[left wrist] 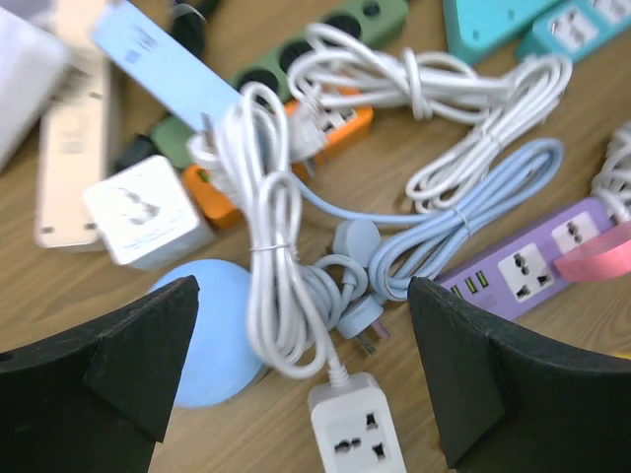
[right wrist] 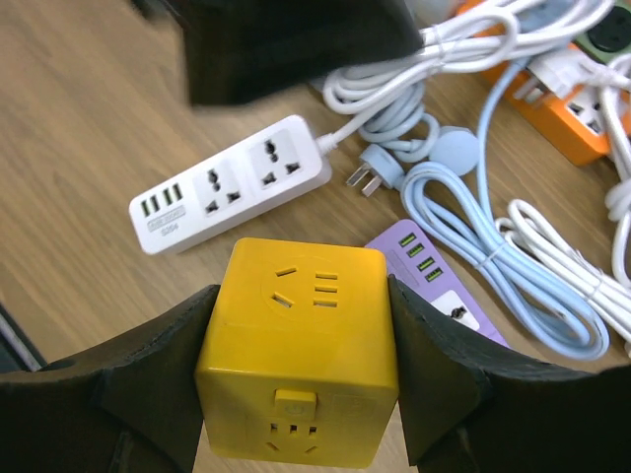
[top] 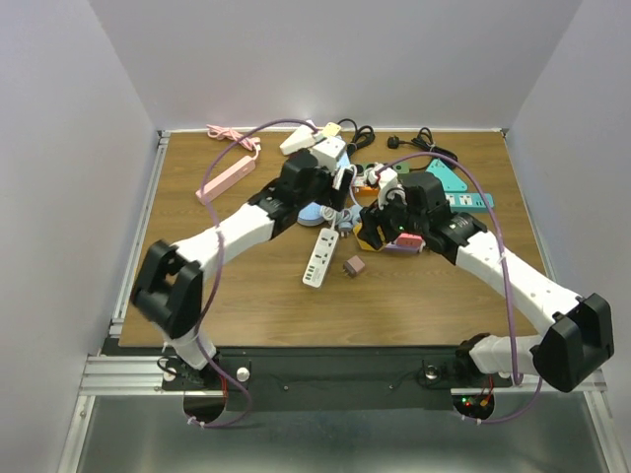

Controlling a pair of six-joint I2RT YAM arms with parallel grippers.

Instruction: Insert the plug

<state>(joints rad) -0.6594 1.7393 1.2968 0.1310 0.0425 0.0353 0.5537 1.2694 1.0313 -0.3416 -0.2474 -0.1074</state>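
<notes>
Wooden counter point(top: 246, 296) carries a tangle of power strips and coiled cords. The right gripper point(right wrist: 296, 370) is clenched on a yellow cube socket point(right wrist: 301, 286). The left gripper point(left wrist: 301, 296) hangs released, jaws wide, over the pale three-pin plug point(left wrist: 365, 315), which lies flat just beside the white power strip point(left wrist: 355, 434).

— Any writing you can make out?
— Hardly. In the right wrist view the white power strip point(right wrist: 232, 187) has a small grey print in two lines beside its USB ports, but it is too small to read.
— And the yellow socket cube point(right wrist: 299, 345)?
— Its little square button carries a faint mark, which is not legible.
— The other two views?
— From above and from the left wrist, no letters or numbers can be read.
</notes>
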